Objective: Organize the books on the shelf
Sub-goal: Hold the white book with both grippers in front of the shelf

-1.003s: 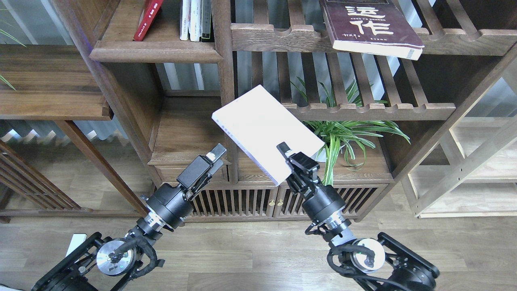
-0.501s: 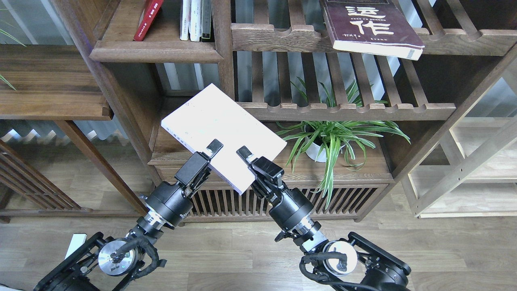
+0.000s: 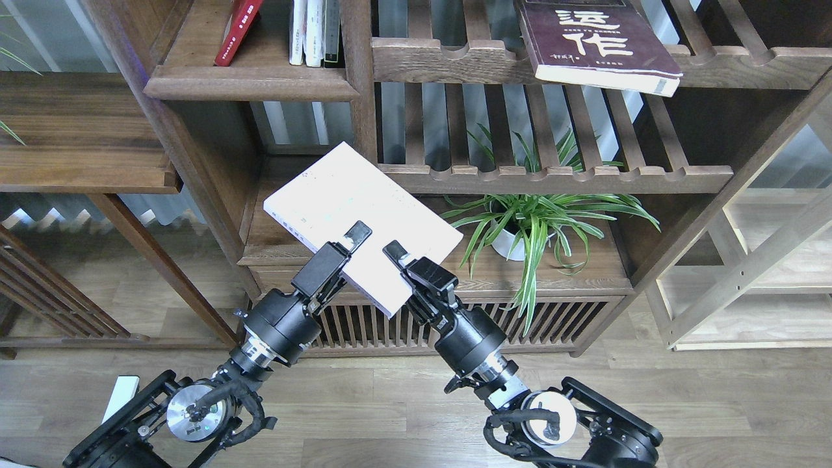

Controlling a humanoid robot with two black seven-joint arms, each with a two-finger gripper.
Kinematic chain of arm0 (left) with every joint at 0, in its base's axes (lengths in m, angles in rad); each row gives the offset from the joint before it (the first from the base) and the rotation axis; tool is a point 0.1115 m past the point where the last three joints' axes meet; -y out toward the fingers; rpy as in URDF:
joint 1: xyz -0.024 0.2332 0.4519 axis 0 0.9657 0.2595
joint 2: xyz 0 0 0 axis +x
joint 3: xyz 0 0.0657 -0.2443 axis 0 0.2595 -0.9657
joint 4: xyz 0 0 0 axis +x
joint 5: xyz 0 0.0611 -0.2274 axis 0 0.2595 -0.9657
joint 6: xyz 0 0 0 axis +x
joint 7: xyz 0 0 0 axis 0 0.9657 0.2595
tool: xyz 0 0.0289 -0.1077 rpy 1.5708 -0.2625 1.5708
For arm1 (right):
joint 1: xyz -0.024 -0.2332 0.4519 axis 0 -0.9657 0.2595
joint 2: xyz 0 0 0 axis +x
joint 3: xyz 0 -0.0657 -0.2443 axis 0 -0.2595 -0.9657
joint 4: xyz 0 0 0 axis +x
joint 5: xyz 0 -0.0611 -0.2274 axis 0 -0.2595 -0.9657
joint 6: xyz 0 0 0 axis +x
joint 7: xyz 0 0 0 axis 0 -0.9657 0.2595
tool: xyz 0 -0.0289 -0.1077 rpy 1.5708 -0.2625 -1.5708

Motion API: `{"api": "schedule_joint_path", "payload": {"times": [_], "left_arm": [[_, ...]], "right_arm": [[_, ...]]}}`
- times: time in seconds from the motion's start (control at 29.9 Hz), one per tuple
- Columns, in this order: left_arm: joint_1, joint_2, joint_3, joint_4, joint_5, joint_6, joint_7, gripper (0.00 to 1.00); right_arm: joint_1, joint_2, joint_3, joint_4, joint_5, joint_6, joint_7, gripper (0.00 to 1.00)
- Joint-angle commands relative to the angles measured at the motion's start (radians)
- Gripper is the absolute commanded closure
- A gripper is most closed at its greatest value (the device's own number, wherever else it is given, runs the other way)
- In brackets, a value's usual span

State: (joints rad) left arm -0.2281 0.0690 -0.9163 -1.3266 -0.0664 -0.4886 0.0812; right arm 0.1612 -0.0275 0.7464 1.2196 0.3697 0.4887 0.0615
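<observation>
White book (image 3: 351,208) is held flat in mid-air below the shelf (image 3: 250,83), right gripper (image 3: 398,252) clamped on its near edge; left gripper (image 3: 354,235) also at that edge, grip unclear. Confirm left grip before right releases

Bright, even light falls from above onto the front of the bookcase. The white book (image 3: 361,218) is nearly overexposed. Sharp focus throughout; straight lines stay straight at the frame edges.

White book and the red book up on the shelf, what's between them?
Head view: the shelf's brown board and front edge and a strip of the open compartment below separate the white book from the red book.
</observation>
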Motion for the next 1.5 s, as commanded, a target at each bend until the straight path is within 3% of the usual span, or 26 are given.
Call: {"api": "schedule_joint_path", "payload": {"times": [0.0,0.37,0.53,0.97,1.14,1.24,1.47], "left_arm": [[0.000,0.000,-0.009,0.007,0.002,0.007,-0.001,0.02],[-0.017,-0.024,0.002,0.009,0.004,0.055,-0.001,0.02],[-0.017,-0.034,0.010,0.010,0.016,0.062,0.000,0.09],[-0.019,-0.023,-0.015,0.012,0.051,0.064,-0.001,0.15],[-0.017,-0.021,-0.023,0.012,0.051,0.062,-0.001,0.25],[-0.014,-0.021,-0.023,0.009,0.050,0.059,-0.001,0.36],[-0.016,-0.023,-0.023,0.009,0.050,0.058,-0.001,0.47]], "right_arm": [[0.001,0.005,-0.001,0.000,0.000,0.000,0.000,0.93],[0.000,0.009,-0.001,0.000,0.000,0.000,0.000,0.92],[-0.002,0.008,-0.001,0.000,0.002,0.000,0.000,0.92],[-0.002,0.009,-0.001,0.000,0.000,0.000,0.000,0.92],[-0.002,0.008,-0.001,0.000,0.000,0.000,0.000,0.92],[-0.002,0.009,-0.001,0.000,0.000,0.000,0.000,0.92],[-0.002,0.011,-0.001,0.000,0.000,0.000,0.000,0.92]]}}
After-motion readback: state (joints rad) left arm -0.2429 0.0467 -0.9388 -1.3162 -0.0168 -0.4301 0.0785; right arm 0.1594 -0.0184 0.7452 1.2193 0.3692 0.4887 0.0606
